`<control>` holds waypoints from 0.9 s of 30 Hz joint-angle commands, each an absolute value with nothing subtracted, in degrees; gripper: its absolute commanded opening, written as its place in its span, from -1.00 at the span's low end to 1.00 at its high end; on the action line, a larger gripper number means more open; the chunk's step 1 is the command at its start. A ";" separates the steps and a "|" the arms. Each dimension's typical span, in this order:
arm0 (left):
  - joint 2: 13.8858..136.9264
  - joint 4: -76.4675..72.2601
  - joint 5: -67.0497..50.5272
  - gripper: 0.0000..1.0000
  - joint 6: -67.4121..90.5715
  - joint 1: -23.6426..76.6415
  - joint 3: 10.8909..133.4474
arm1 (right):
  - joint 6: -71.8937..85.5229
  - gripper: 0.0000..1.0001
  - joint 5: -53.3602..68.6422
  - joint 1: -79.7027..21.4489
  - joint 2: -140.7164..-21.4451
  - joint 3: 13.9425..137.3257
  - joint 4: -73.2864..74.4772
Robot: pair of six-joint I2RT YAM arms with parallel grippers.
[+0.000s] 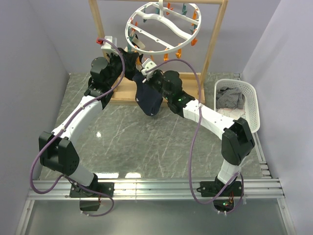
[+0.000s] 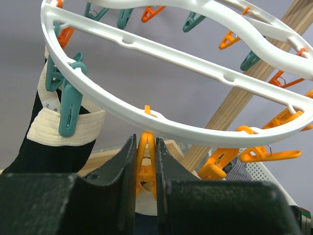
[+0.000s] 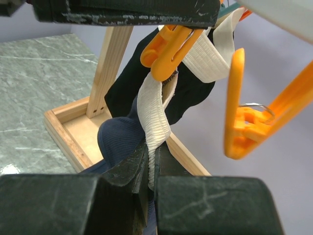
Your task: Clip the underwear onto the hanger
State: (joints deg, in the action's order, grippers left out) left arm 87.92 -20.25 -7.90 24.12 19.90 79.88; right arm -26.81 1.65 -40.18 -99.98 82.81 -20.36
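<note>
Found the left end effector [image 2: 145, 143] raised beneath the hanger [image 2: 195, 133], closed on an orange clip [image 2: 145, 164] hanging from the white rim, one finger pressed against each side of the clip. Found the right end effector [image 3: 150, 152] lower down, clamped on the cream waistband [image 3: 149, 110] of the underwear [image 1: 148, 100]. Traced that waistband upward from the right end effector into the mouth of the same orange clip, directly below the left fingers [image 3: 127, 10] in the right wrist view. Could not confirm from any view whether the clip mouth bites the band or merely straddles it. Located the navy body of the underwear hanging below the ring, between the two arms, over the base of the wooden rack [image 1: 99, 29]. Noted a teal clip [image 2: 70, 105] on the rim's left side gripping a cream band over dark fabric. Noted a second orange clip [image 3: 239, 117] hanging free nearby. Recorded a white basket [image 1: 234, 82] at the right of the surface [image 1: 146, 147], holding a grey striped cloth [image 1: 230, 98].
</note>
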 commanded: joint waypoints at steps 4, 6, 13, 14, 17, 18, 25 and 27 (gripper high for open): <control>88.59 -18.63 -7.74 -1.00 23.38 19.34 81.56 | -27.86 -1.00 2.20 -40.17 -95.54 81.12 -22.94; 88.60 -18.63 -7.65 -0.99 23.47 19.34 81.56 | -27.95 -1.00 2.28 -40.17 -95.45 80.86 -22.85; 88.59 -18.63 -7.82 -1.00 23.38 19.25 81.30 | -27.51 -1.00 1.94 -40.08 -95.62 81.21 -23.03; 88.59 -18.63 -7.82 -1.00 23.38 19.34 81.12 | -27.25 -1.00 2.02 -40.17 -95.62 81.38 -23.03; 88.33 -18.46 -8.00 -1.00 23.38 19.34 80.69 | -26.54 -1.00 2.02 -40.17 -95.71 82.26 -22.59; 88.42 -18.46 -7.82 -1.00 23.38 19.34 80.42 | -26.46 -1.00 2.11 -40.08 -95.54 82.53 -22.59; 88.50 -18.89 -8.00 -1.00 23.20 19.34 80.24 | -24.87 -1.00 2.20 -40.17 -95.19 84.11 -21.53; 88.68 -18.90 -8.17 -1.00 23.20 19.34 80.33 | -24.18 -1.00 2.20 -40.08 -95.45 85.51 -20.75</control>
State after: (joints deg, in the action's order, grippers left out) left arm 88.38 -20.25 -7.92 24.10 19.90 80.05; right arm -25.80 2.22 -40.18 -98.45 81.41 -19.66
